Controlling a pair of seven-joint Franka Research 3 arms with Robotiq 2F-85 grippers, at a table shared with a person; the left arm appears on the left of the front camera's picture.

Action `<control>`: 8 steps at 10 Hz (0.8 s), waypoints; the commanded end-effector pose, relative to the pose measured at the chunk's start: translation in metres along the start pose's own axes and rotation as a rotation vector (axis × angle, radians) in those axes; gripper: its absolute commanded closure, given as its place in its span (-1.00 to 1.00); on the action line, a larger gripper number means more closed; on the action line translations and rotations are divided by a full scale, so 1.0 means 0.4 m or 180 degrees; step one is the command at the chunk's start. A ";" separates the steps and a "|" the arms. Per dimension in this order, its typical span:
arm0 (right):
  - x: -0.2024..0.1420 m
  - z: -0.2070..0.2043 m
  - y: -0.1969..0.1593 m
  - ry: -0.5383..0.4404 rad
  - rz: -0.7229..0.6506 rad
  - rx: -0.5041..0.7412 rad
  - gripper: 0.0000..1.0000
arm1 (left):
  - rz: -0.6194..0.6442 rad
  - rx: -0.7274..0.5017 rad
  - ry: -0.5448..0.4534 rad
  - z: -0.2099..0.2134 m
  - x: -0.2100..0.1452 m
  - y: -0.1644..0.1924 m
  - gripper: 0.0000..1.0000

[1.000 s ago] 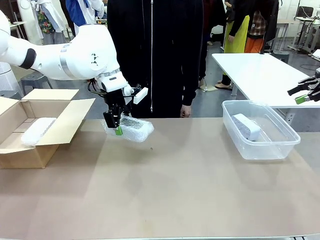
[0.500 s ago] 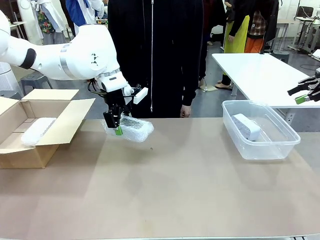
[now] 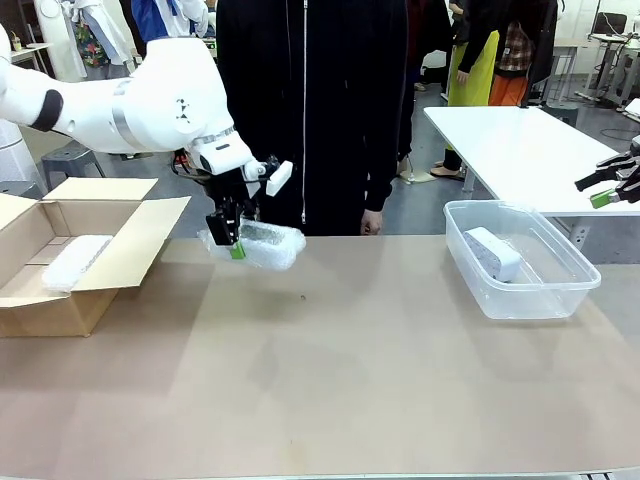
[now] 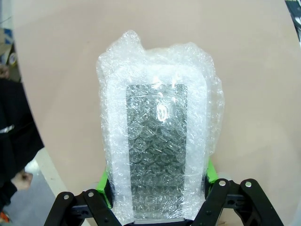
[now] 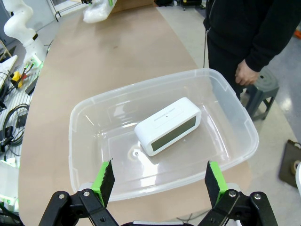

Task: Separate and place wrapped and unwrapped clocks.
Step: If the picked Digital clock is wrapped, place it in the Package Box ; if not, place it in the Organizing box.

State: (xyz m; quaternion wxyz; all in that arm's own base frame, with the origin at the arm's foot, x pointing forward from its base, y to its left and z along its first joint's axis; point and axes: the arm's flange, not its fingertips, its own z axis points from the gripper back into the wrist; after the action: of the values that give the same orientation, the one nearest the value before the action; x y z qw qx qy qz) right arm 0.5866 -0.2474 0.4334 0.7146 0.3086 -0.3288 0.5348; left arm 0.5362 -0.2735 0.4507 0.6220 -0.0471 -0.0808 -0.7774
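One wrapped clock (image 3: 255,244), clamped in the left claw (image 3: 234,240), now rides higher above the table (image 3: 350,380) than a second ago, seemingly bound for the cardboard box (image 3: 75,255).

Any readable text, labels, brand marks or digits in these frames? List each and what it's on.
None readable.
Bare clock in the clear bin: display dark, no digits.
Wrapped clock in the left claw: bubble wrap hides any print.
Cardboard box: no print visible.
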 end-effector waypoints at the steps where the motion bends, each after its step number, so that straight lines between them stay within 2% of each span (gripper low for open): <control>1: 0.001 -0.003 0.001 -0.0005 -0.0001 -0.0008 -1.00 | 0.0413 0.0241 -0.0128 0.062 -0.030 -0.002 -0.64; 3: 0.001 -0.003 0.001 -0.0005 -0.0001 -0.0008 -1.00 | 0.0955 0.0467 -0.0212 0.120 -0.084 0.007 -0.64; 5: 0.001 -0.003 0.001 -0.0005 -0.0001 -0.0008 -1.00 | 0.1285 0.0636 -0.0267 0.179 -0.138 -0.005 -0.64; 8: 0.001 -0.003 0.001 -0.0005 -0.0001 -0.0008 -1.00 | 0.1968 0.0887 -0.0334 0.255 -0.277 -0.021 -0.64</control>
State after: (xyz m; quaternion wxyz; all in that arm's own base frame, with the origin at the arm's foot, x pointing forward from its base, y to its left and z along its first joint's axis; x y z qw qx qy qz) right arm 0.5865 -0.2477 0.4334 0.7147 0.3085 -0.3288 0.5347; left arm 0.5584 -0.1575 0.5340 0.8038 -0.0301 -0.1837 -0.5651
